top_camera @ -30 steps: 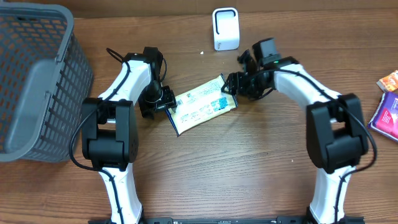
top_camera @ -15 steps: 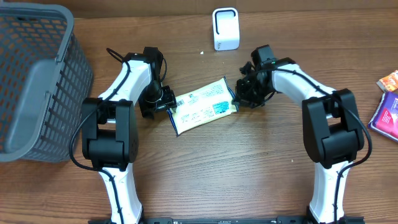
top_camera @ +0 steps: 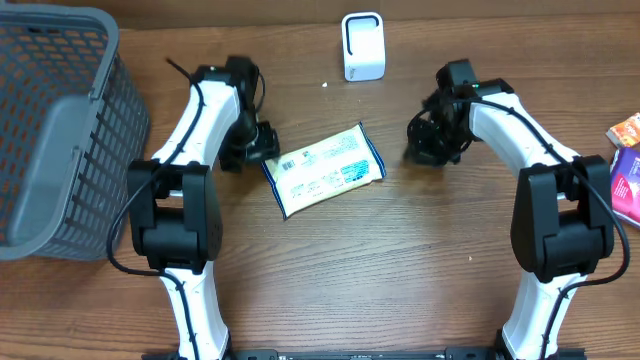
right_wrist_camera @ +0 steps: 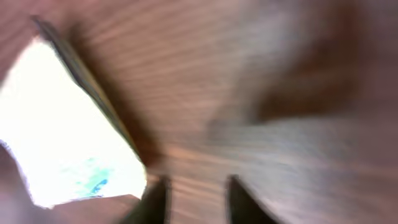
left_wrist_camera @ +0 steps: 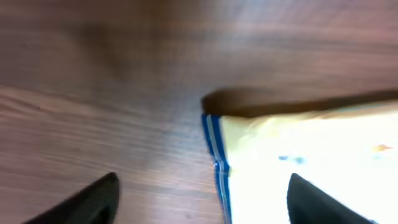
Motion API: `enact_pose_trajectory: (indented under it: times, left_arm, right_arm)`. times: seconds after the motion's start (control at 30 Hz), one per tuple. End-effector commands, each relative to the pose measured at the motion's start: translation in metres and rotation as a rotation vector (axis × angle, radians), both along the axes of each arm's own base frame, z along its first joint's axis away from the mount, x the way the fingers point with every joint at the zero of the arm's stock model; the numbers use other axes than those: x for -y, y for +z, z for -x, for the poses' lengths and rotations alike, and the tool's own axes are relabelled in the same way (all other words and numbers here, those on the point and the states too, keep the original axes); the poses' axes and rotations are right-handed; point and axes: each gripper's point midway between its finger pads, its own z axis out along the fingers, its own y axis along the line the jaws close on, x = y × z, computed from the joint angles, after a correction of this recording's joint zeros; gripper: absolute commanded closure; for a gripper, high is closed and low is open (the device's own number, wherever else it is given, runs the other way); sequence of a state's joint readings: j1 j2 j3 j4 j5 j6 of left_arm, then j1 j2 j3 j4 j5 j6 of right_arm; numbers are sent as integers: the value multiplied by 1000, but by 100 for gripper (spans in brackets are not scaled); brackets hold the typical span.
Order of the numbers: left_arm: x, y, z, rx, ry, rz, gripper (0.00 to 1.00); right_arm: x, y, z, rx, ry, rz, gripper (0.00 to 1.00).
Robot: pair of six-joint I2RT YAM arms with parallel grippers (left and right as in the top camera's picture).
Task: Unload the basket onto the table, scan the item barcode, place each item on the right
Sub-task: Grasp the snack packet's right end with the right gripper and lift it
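**Packet down flat, both arms clear of it**

- The packet (top_camera: 323,170) lies flat on the table (top_camera: 400,260), printed face up and skewed. It sits between the two arms and short of the scanner (top_camera: 362,46), which stands well apart at the far edge.
- The left gripper (top_camera: 260,148) sits just beside the packet's left end. In the left wrist view its jaws stand wide apart, with the blue-edged corner of the packet in the gap but nothing pinched.
- The right gripper (top_camera: 424,148) is near the packet's right end, clear of it. The right wrist view is badly blurred. Its jaws appear slightly parted over bare wood, with the packet off to one side and nothing held.
- Judgement: lying flat suits a regrip, since either arm can get at a free short edge. The scan looks not yet done, as no face of the packet is turned toward the scanner's window.
- The barcode is on the printed face, near the packet's left end.
- The basket (top_camera: 60,130) sits at the left, not involved.
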State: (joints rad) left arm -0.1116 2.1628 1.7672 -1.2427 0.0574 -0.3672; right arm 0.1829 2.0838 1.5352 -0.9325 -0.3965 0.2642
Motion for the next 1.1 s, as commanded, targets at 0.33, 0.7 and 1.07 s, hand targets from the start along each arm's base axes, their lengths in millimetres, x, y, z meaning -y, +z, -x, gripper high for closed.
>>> enact_pose_trajectory:
  times: [0.33,0.7,1.07]
  left_arm:
    - [-25,13,-23,82,172,-113,0]
    - [-43,12,-18,52,226,-121,0]
    - [-44,9,-13,34,221,-124,0]
  right_arm:
    - [-67,3,-31,258,221,-81,15]
    - [-85,-35,-12,174,269,-74,32]
    - [-75,-43,-13,138,222,-64,96]
